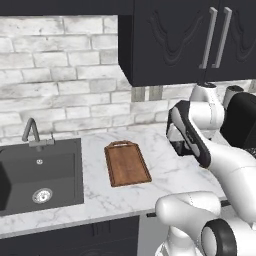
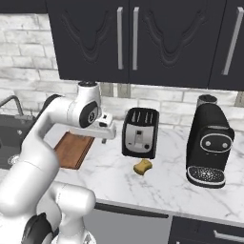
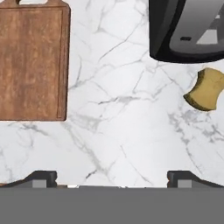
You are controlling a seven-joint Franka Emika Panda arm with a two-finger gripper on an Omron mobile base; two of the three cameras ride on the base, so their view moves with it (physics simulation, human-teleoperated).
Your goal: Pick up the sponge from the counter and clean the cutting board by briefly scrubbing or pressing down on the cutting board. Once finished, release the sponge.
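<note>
White marble counter (image 3: pixel 131 131) is running below dark cabinets (image 2: pixel 143 38) and a pale brick wall, with a sink (image 1: pixel 40 175) at its left end. We are holding our gripper (image 3: pixel 111 177) above bare counter with its fingertips spread wide and gripping nothing. The sponge (image 3: pixel 205 89) is lying off to our right, just in front of the toaster (image 2: pixel 139 132), while the cutting board (image 3: pixel 33 63) is lying to our left.
</note>
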